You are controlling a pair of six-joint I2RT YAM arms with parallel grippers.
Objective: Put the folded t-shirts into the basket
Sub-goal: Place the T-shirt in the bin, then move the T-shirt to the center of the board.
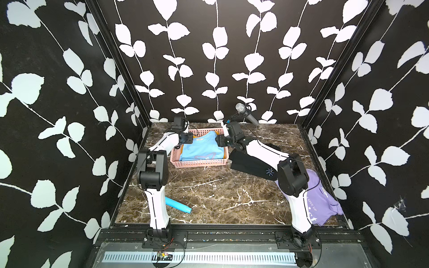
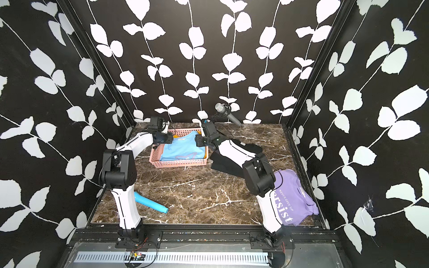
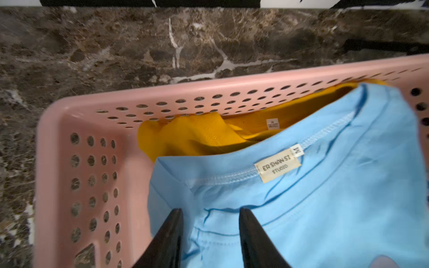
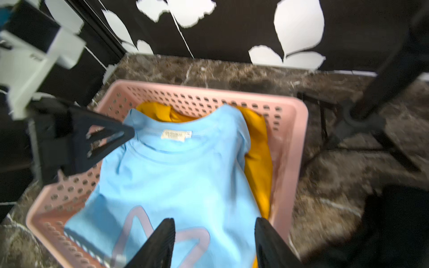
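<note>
Resting inside the basket (image 1: 199,163), which is seen just left of the frame's centre at the far end of the worktop (image 1: 209,192) in both top views, the light blue shirt (image 1: 203,148) is spread flat with its collar toward the back wall. The yellow shirt (image 3: 192,137) is covered by it, so that only a yellow strip is shown along the collar and one side in the wrist views. Two of the four shirts are thus judged to be stowed. The left jaws are held apart at the lower middle of the left wrist view, at the blue shirt's shoulder beside the collar, with no cloth pinched between them. The right jaws are likewise held apart at the bottom of the right wrist view, over the star print, and nothing is gripped. Such a pose at opposite sides of the basket is judged to suit the laying of a shirt by two corners, flatness being wanted so that room is left for the stack. The black shirt (image 1: 250,166) is laid on the worktop just right of the basket in the frame, partly hidden under the right arm, and the lavender shirt (image 2: 292,192) is laid at the lower right, near the worktop's edge; neither is yet in the basket. The light blue tube (image 1: 177,204) at the lower left is no part of the task and is best left alone.
</note>
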